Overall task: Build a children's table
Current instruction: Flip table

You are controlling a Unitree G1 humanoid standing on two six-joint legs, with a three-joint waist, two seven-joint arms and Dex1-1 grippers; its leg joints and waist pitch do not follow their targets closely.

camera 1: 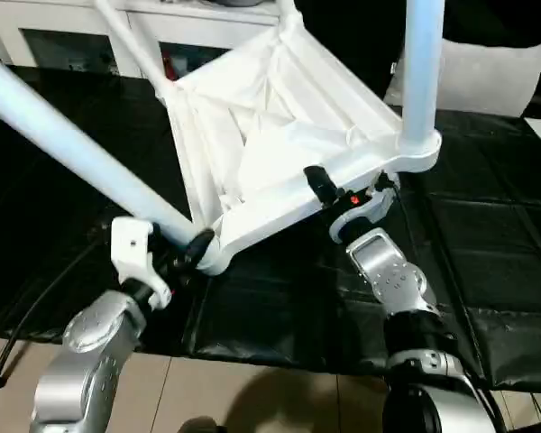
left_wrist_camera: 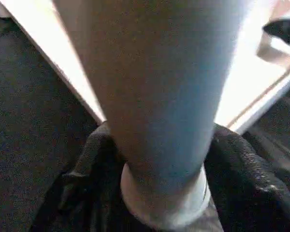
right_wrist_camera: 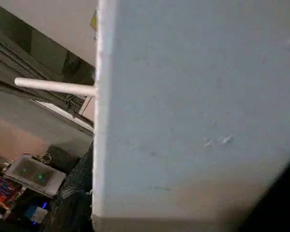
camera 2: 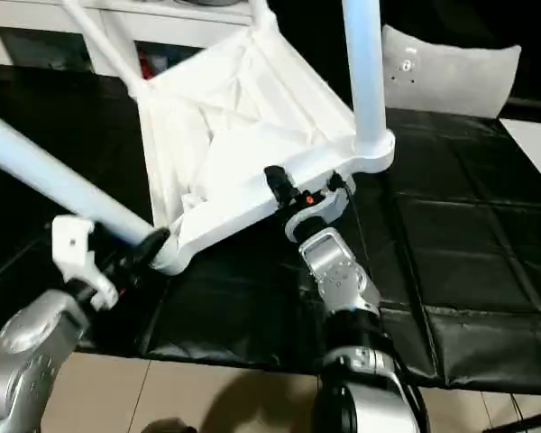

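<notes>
Silver forearms rose from the near edge toward the upturned children's table (camera 1: 279, 153), which lay tilted on the black mat (camera 1: 487, 271), ribbed underside showing and legs fitted in its corners. At the near corner, the left gripper (camera 1: 191, 249) sat at the base of the near leg (camera 1: 63, 144), beside the socket; its black fingers flanked the tube, though whether they pressed it or merely bracketed it was hard to judge. The right gripper (camera 1: 335, 194) had its fingers straddling the table's near rim, one above the edge and one hidden below, apparently clamped on it, just beside the corner where the upright leg (camera 1: 422, 63) stood.

The tilt looked like the main risk: if the rim grip slackened, the top could probably slide or drop onto the mat. A sideways push at the near leg might lever it out of its socket or twist the whole frame away.
</notes>
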